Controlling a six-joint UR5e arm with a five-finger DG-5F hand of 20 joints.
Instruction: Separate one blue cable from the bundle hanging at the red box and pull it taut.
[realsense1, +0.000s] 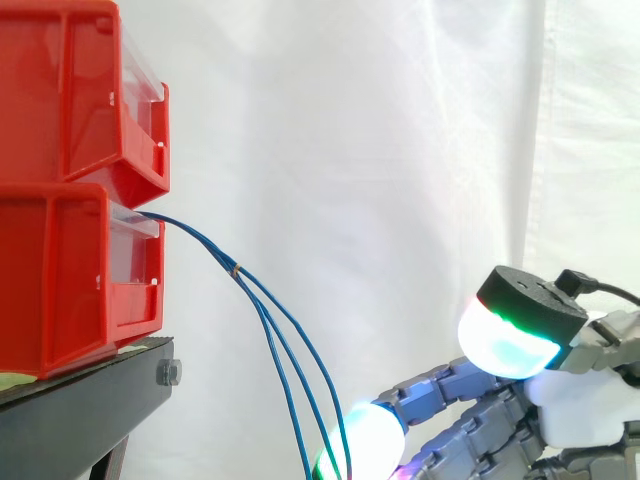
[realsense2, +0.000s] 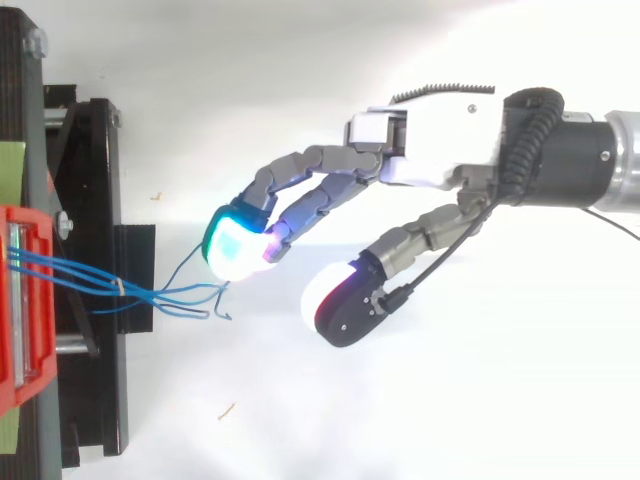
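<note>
Both fingers (realsense2: 238, 246) and thumb (realsense2: 345, 305) of the hand (realsense2: 430, 150) stand loosely apart, clamped on nothing, one pad at the loose ends of the blue cables (realsense1: 215, 251) hanging from the red box (realsense1: 60, 270). Singling-out seems barely begun; next, one strand alone needs pinching, then drawing away.

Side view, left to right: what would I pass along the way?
red bins → blue cables hanging from the lower bin → robot hand with its glowing fingertips
</note>
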